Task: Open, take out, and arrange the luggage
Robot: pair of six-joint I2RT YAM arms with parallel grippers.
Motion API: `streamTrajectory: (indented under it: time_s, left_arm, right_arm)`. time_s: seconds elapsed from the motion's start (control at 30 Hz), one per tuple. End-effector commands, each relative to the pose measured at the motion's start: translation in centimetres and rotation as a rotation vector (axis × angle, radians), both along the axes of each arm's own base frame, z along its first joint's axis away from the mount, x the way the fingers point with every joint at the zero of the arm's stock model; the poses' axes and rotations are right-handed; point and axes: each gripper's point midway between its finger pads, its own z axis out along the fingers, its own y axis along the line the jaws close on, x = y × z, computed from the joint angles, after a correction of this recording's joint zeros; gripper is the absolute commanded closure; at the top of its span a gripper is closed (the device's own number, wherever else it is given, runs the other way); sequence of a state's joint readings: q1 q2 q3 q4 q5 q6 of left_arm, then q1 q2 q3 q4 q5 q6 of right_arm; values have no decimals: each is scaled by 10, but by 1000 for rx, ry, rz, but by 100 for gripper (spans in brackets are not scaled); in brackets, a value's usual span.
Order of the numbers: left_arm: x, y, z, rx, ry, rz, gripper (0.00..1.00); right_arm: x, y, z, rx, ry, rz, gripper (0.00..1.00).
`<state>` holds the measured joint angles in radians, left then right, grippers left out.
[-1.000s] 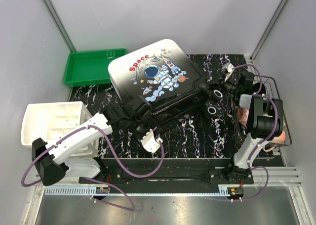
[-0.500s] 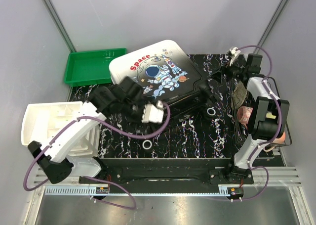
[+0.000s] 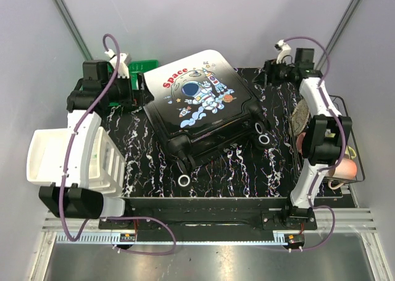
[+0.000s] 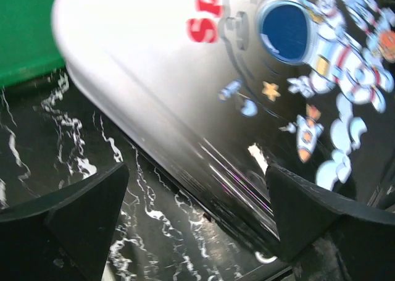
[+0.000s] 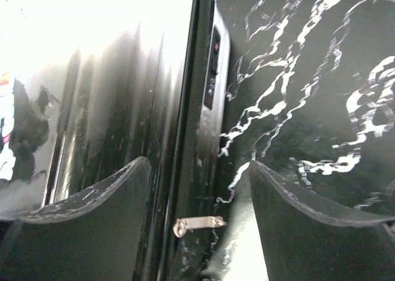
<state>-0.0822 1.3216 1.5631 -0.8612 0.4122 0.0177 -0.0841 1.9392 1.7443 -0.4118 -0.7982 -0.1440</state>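
Note:
The luggage (image 3: 197,105) lies flat and closed in the middle of the black marbled table, astronaut print up, with white wheels (image 3: 184,180) toward the near side. My left gripper (image 3: 137,97) stands open beside its back left corner. In the left wrist view the printed shell (image 4: 247,77) fills the upper right of the frame, and the gripper (image 4: 197,213) holds nothing. My right gripper (image 3: 270,71) is open off the back right corner. In the right wrist view the gripper (image 5: 197,194) straddles the zip seam, with a metal zip pull (image 5: 199,223) loose between the fingers.
A green bin (image 3: 145,65) sits at the back left, partly behind my left arm. A white drawer unit (image 3: 62,151) stands at the near left. A wire basket (image 3: 345,163) holding several items is at the right edge.
My left arm swung from the luggage's near edge to its back left corner and opened. My right gripper opened and pulled back to the far right corner. The luggage shifted slightly.

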Motion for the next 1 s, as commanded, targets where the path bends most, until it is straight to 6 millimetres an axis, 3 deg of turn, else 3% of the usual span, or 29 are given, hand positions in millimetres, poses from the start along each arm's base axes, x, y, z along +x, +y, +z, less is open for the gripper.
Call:
streamTrajectory:
  time_s: [0.0,0.07,0.13,0.17,0.27,0.33,0.37,0.4,0.47,0.5,0.67,0.73,0.77,0.8,0.83,0.87,0.9,0.97]
  left_arm:
    - [23,0,-15,-289,167,166,1]
    - [33,5,-25,-345,172,190,1]
    - [37,-4,-34,-396,185,152,1]
    - [38,-8,-37,-417,196,132,1]
    - [38,-29,-50,-500,250,37,1]
    - [38,-40,-56,-511,260,-37,1]
    - [31,-61,-58,-495,269,-101,1]
    - [29,-71,-58,-487,270,-141,1]
    - [17,-99,-58,-465,271,-240,1]
    - [16,-109,-58,-462,278,-271,1]
    - [0,-158,-66,-387,287,-443,1]
    - [13,-162,-69,-348,266,-451,1]
    - [28,-160,-81,-317,270,-422,1]
    - [43,-157,-68,-295,229,-410,1]
    - [60,-146,-67,-259,194,-391,1]
    - [82,-137,-83,-224,209,-350,1]
    - [98,-129,-61,-209,157,-336,1]
    - [128,-102,-54,-132,83,-313,1]
  right_arm:
    - [2,14,-39,29,192,-58,30]
    - [-3,19,-53,36,230,-36,40]
    - [-16,25,-66,60,285,-2,44]
    - [-32,35,-72,108,327,53,48]
    - [-67,50,-73,201,386,155,52]
    - [-84,54,-63,222,382,186,53]
    - [-98,56,-69,228,393,211,54]
    - [-110,55,-61,221,391,215,54]
    - [-130,54,-67,207,413,222,55]
    - [-141,50,-61,207,421,216,54]
    - [-177,34,-71,174,463,202,55]
    - [-189,33,-67,165,471,208,55]
    - [-196,35,-68,172,473,219,56]
    - [-200,36,-62,173,452,225,56]
    - [-208,39,-65,181,468,231,56]
    - [-214,45,-65,187,475,247,56]
    - [-219,50,-61,183,457,263,56]
    - [-233,62,-66,185,480,287,55]
